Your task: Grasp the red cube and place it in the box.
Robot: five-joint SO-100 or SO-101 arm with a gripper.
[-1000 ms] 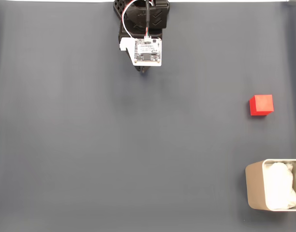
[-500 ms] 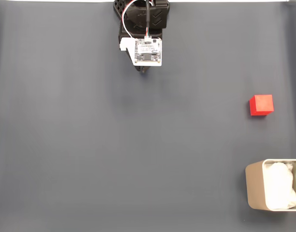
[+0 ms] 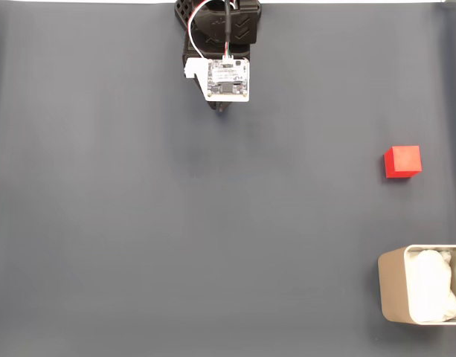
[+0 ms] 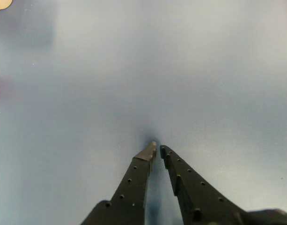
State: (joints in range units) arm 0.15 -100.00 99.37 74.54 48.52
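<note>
Nothing is changing across the last second: gripper (image 4: pixel 157 148) is idling at twelve o'clock, jaws pinched empty, red cube (image 3: pixel 402 161) sitting at three o'clock, box (image 3: pixel 390 296) at five, grasp not begun.

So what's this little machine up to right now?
A small robot arm sits at the top of a dark mat in the fixed view, holding nothing. Its gripper is closed, tips nearly touching, close over bare mat. The red cube it should pick up lies untouched far to the right, and the box with white padding waits below it at the lower right corner.
</note>
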